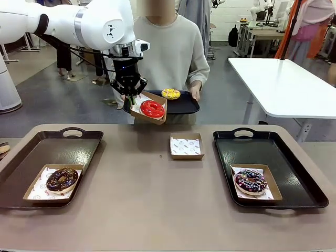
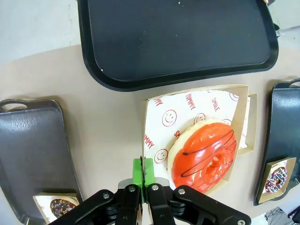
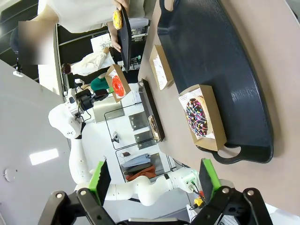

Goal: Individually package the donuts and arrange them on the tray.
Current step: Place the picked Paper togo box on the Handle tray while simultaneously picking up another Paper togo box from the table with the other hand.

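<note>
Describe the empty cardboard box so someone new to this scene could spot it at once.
Start at the brown table, with a black left tray and right tray. On the bare tabletop between the trays, toward the far edge, sits a small cardboard box. It alone holds only printed liner paper; every other box has a donut.

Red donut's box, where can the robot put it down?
Bare room: the far half of the left tray beyond the chocolate donut, the far half of the right tray beyond the purple donut, and the table before the empty box. Each tray's near end holds a boxed donut.
</note>
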### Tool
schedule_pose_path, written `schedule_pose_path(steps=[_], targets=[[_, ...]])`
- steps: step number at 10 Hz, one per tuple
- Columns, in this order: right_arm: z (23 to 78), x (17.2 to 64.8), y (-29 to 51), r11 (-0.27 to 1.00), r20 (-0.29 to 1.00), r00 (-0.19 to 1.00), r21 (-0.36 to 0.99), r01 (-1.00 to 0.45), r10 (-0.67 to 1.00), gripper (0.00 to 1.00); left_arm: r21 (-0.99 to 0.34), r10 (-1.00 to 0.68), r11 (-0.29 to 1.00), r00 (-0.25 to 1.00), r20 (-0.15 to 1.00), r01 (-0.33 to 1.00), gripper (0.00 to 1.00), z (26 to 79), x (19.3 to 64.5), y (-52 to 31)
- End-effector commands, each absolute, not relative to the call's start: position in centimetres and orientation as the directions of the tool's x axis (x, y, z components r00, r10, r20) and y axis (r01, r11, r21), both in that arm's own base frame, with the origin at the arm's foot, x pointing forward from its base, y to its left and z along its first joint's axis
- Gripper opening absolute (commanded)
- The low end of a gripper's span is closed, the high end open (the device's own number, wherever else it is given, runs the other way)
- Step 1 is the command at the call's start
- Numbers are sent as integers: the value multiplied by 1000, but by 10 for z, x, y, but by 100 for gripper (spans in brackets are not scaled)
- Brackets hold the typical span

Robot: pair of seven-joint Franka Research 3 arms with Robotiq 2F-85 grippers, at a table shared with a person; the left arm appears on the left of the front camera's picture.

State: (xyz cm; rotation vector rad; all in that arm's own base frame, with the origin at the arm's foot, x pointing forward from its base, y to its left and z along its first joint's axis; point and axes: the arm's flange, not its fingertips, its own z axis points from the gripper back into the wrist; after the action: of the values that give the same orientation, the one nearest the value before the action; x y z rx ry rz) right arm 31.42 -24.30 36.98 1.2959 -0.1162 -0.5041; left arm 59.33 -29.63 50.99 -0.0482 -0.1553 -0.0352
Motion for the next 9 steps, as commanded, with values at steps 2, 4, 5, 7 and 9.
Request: schedule_pose_path(steps=[2, 4, 5, 7, 9], targets=[[385, 335, -234, 203, -175, 876, 935, 291, -449, 100, -70, -30, 997, 991, 127, 39, 1, 514, 602, -282], [418, 385, -206, 265, -144, 857, 914, 306, -494, 100, -165, -61, 983, 987, 151, 86, 1, 527, 598, -241], [434, 417, -189, 274, -172, 846, 898, 345, -504, 100, -209, -59, 974, 986, 156, 92, 1, 534, 592, -218], [454, 479, -130, 388, -193, 874, 839, 383, -445, 100, -278, -41, 956, 983, 181, 91, 1, 547, 574, -171], [449, 527, -62, 534, -218, 892, 736, 416, -395, 100, -261, -42, 962, 985, 166, 85, 1, 551, 559, -136]])
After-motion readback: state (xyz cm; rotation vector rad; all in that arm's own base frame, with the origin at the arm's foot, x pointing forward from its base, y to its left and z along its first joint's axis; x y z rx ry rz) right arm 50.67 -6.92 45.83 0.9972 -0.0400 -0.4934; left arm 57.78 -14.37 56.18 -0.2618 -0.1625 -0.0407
